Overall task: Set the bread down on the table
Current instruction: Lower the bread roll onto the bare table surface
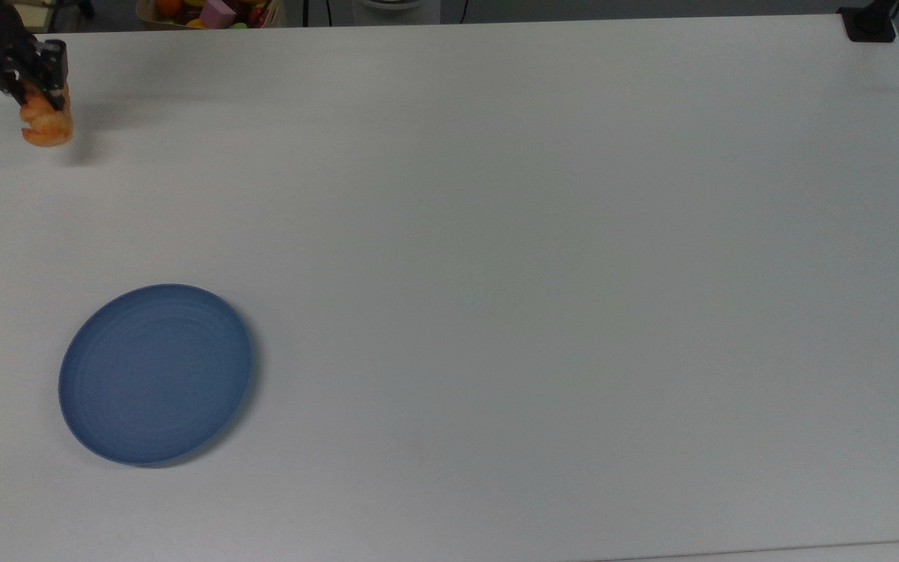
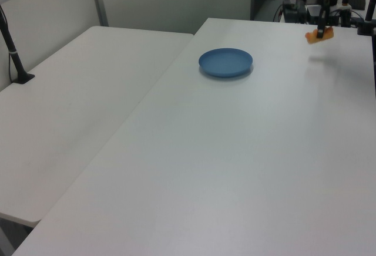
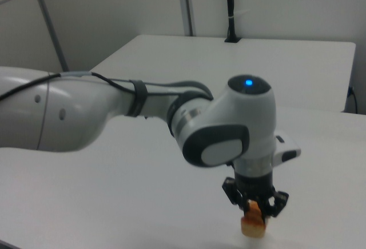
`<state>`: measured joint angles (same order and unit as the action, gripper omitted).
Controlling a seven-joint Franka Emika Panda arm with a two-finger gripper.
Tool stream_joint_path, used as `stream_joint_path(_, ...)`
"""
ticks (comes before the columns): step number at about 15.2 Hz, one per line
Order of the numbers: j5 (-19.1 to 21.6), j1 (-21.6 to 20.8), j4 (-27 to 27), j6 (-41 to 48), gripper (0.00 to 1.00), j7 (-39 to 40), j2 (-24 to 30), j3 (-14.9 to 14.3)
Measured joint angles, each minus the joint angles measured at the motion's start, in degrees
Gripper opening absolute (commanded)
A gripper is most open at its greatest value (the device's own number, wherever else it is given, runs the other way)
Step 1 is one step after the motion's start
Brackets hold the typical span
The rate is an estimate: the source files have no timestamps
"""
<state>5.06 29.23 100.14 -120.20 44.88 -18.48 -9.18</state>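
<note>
Gripper [image 1: 34, 87] clamped on the bread [image 1: 47, 125] at the top view's far left corner of the table [image 1: 496, 234]; bread hangs from the fingers, low over the tabletop, contact with the surface unclear. Left view: bread [image 2: 319, 35] at the table's far right, gripper [image 2: 321, 30] above it. Right view: gripper [image 3: 255, 203] points down, bread [image 3: 253, 223] pinched between the fingers. Blue plate [image 1: 155, 375] sits well apart from the bread, nearer in the top view; left view plate [image 2: 225, 62] is left of the bread.

White rounded arm [image 3: 86, 112], black cable along it, blue light, black end effector [image 3: 255, 201].
</note>
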Motion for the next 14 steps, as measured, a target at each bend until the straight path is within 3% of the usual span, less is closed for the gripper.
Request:
stream_joint_path(3,0.05,0.74,2.89,-7.77,0.39,0.00,-1.89,-0.02)
stream_joint_path(4,0.52,0.79,3.25,-9.45,0.43,0.00,-2.54,-0.02)
stream_joint_path(9,4.95,0.30,5.04,-16.09,0.44,0.02,-4.11,0.31)
stream_joint_path(12,4.99,0.11,5.88,-16.94,0.60,0.02,-4.62,0.32)
stream_joint_path(14,4.99,0.08,5.90,-16.95,0.83,0.03,-4.81,0.32)
